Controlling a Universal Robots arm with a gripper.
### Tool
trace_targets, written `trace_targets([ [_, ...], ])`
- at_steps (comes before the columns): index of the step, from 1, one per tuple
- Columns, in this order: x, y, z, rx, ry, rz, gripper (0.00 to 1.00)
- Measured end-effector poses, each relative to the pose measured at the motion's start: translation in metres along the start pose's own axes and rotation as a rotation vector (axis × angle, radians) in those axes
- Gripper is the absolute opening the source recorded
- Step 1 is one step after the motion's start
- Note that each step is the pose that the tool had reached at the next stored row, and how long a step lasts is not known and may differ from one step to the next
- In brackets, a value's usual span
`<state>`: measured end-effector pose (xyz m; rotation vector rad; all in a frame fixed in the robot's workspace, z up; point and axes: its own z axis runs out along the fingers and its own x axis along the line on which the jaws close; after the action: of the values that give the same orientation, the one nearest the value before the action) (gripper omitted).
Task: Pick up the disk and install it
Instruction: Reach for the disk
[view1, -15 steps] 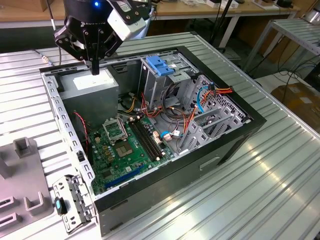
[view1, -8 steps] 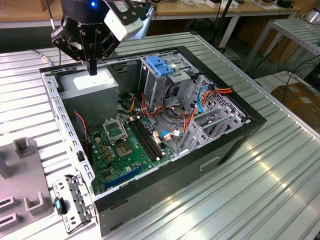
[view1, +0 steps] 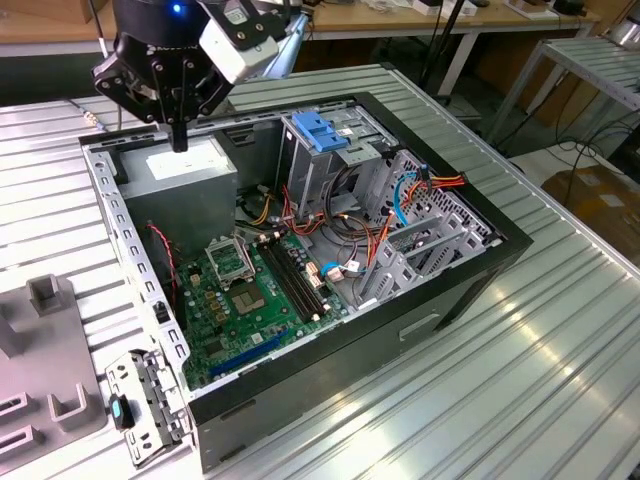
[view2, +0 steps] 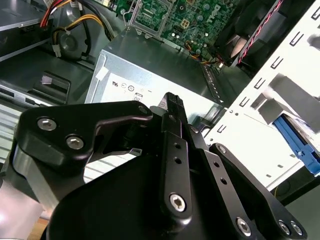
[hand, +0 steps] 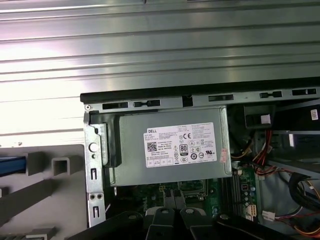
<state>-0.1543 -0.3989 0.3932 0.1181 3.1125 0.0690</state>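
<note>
My gripper (view1: 180, 138) hangs over the back corner of the open computer case (view1: 470, 290), at the exterior view's left. It sits just above the grey power-supply box (view1: 185, 165) with the white sticker. Its fingers (view2: 172, 107) are pressed together with nothing between them, and they touch nothing. Of the disk I see a blue side rail (view2: 300, 150) beyond the case's perforated rear wall, resting on a grey fixture. The same blue rail (hand: 10, 165) shows on the fixture in the first wrist view. The rest of the disk is out of view.
Inside the case lie a green motherboard (view1: 250, 300), bundles of coloured cables (view1: 350, 235) and a metal drive cage (view1: 330, 165) with a blue latch (view1: 322, 130) on top. A grey fixture (view1: 45, 350) and a loose metal bracket (view1: 145, 405) lie on the ribbed table beside the case.
</note>
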Motion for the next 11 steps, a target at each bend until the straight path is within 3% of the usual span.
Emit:
trace_targets([
  [11,0.0039,-0.0003,-0.0001,0.0000,0.0000,0.000,0.11],
])
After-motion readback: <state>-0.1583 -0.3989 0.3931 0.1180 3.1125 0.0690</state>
